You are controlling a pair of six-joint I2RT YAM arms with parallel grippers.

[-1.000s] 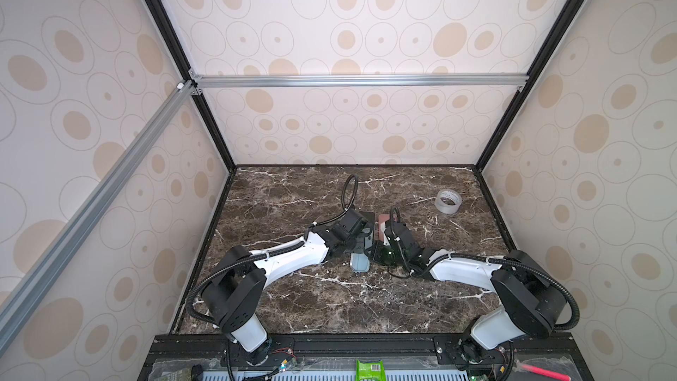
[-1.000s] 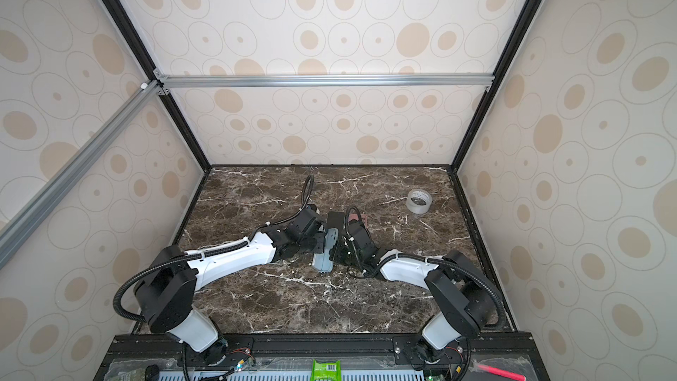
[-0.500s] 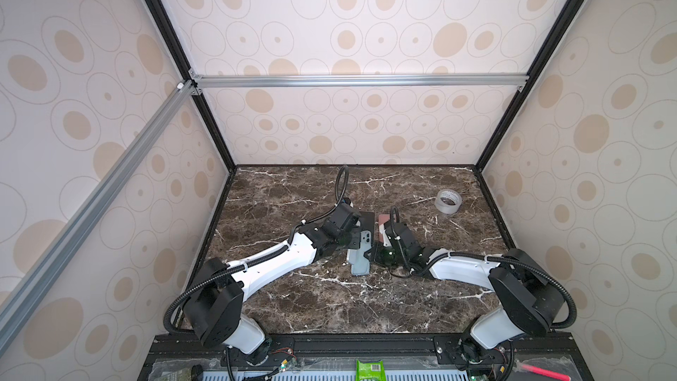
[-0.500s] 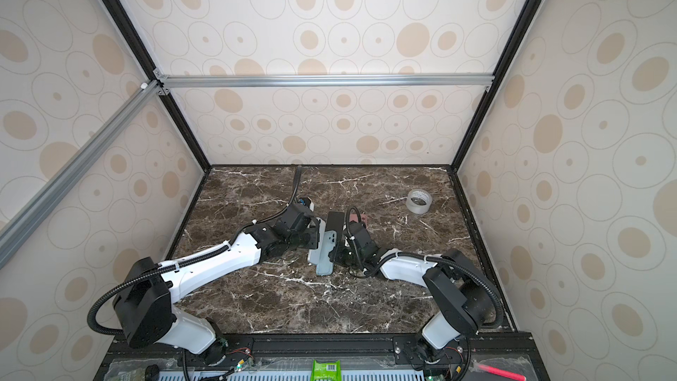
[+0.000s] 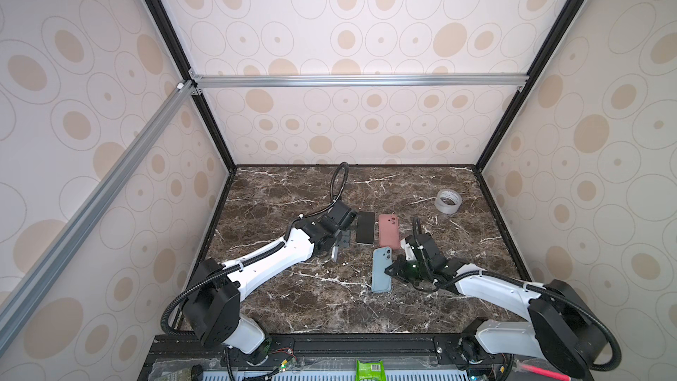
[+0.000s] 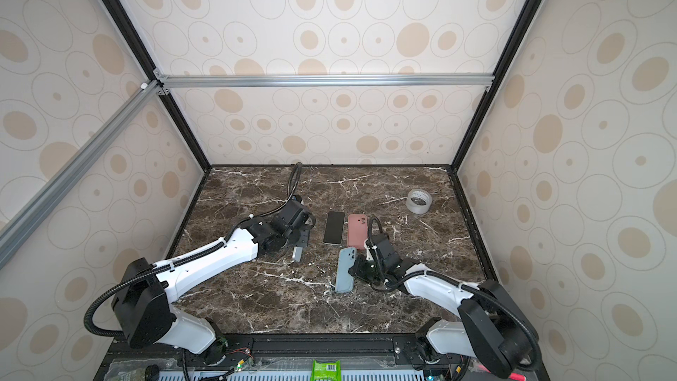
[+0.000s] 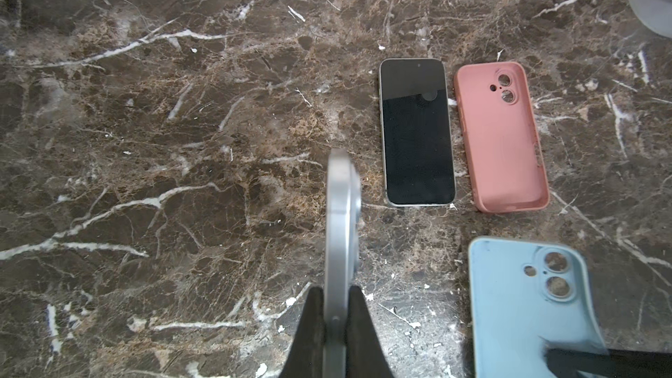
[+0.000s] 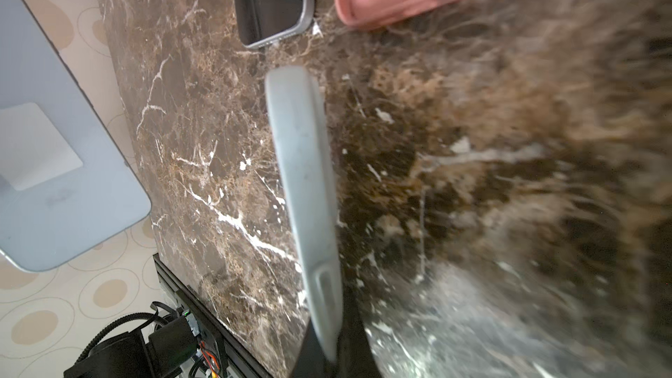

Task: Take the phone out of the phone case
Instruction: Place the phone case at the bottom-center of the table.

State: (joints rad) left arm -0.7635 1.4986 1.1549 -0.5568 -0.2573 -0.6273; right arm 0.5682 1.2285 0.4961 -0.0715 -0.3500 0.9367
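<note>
Slim silver phone point(image 7: 340, 234), matte blue case point(image 7: 523, 307), perhaps silicone, veined marble table point(image 7: 182, 103)

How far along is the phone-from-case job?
Done: the phone is out of the blue case. In hand: left gripper holds the phone edge-on, right gripper the empty case, both shut. Left: set them down, perhaps beside the black phone and pink case.

No legible text, barcode on green packet point(image 5: 370, 370) too small, tape roll point(image 5: 448, 200) print blurred.
</note>
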